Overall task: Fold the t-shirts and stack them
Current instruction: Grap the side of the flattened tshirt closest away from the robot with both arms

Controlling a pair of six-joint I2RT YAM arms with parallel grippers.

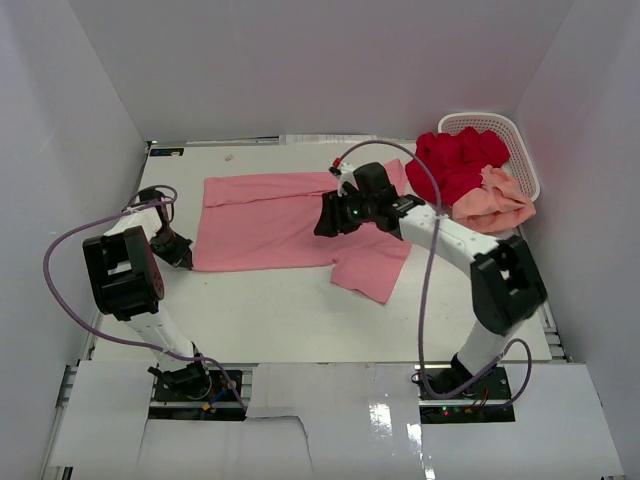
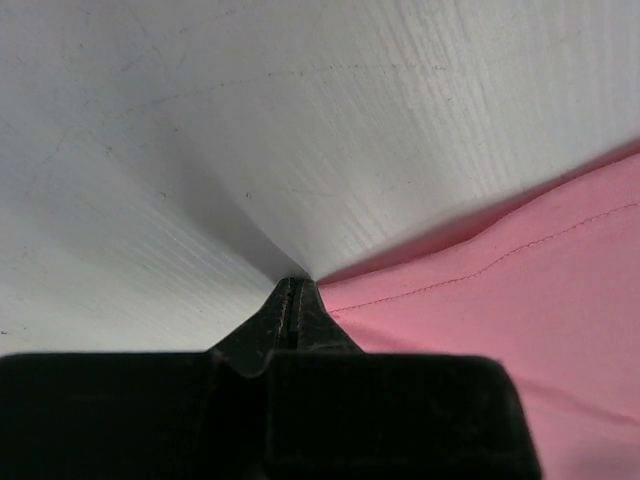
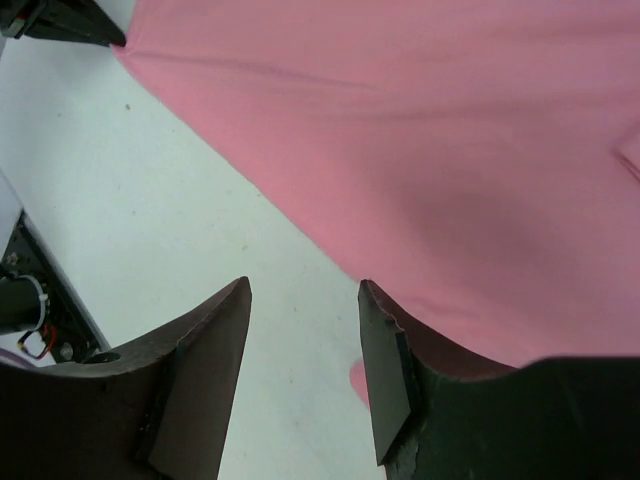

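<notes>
A medium pink t-shirt (image 1: 270, 225) lies spread on the white table, one sleeve pointing toward the near right. My left gripper (image 1: 185, 258) is at its near-left corner. In the left wrist view the jaws (image 2: 297, 282) are shut at the hem corner of the pink fabric (image 2: 520, 290), which rises slightly to the tips. My right gripper (image 1: 325, 222) hovers over the shirt's near edge at its middle. It is open (image 3: 300, 290) and empty, with pink cloth (image 3: 420, 130) and bare table below. A deep red t-shirt (image 1: 460, 160) and a peach-salmon t-shirt (image 1: 493, 200) are bunched at the far right.
A white perforated basket (image 1: 522, 150) stands at the far right corner, holding the red shirt, with the peach one draped over its near rim. White walls close the table on three sides. The left gripper (image 3: 70, 22) shows at the top left of the right wrist view.
</notes>
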